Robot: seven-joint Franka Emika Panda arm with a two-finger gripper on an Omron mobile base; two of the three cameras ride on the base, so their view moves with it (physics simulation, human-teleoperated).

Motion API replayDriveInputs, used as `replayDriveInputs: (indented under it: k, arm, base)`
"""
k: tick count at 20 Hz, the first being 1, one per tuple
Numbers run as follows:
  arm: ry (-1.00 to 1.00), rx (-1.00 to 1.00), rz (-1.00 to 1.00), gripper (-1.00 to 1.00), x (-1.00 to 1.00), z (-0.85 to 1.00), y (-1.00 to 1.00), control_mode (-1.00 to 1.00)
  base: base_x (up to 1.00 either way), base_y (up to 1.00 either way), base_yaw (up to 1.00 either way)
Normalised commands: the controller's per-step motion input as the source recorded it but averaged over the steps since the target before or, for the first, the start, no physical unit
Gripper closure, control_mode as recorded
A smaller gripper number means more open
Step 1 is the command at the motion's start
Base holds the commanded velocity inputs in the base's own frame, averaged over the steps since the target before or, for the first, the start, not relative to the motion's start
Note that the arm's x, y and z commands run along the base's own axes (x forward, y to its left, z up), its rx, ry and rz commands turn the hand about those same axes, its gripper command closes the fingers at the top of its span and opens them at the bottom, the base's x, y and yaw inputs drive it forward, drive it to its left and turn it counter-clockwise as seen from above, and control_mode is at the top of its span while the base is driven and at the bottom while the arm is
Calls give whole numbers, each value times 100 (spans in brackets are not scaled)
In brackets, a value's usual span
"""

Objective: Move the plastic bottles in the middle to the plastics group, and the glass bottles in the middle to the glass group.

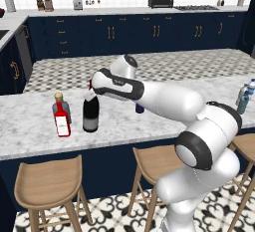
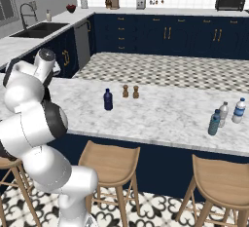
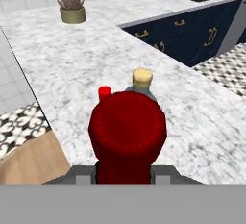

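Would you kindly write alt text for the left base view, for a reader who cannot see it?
A white robot arm reaches left over a marble counter, its gripper shut on the red-capped neck of a tall dark wine bottle. Just left stand a red flat bottle and, behind it, a tan-stoppered bottle. Wooden stools line the near side.

Wine bottle (image 1: 90, 114) neck hid behind the arm; navy bottle (image 1: 140, 109) showed only its base. The squat bottle (image 3: 142, 84) sat mostly behind the red cap.

Dark wine btl (image 1: 90, 115) upright beside glass group (image 1: 61, 117).
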Motion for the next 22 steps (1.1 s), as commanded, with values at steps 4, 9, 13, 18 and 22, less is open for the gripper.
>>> replayDriveInputs:
  k: [4,9,13,18,22]
  arm:
    - [0,0,0,100,0,-33,0,-100]
    - [0,0,0,100,0,-39,0,-100]
    - [0,-1,0,100,6,-14,1,-100]
    - [0,-2,0,100,34,14,14,-100]
    - [0,-1,0,100,38,1,17,-100]
  base:
    - [0,0,0]
    - [0,0,0]
    - [0,0,0]
    - [0,0,0]
    - [0,0,0]
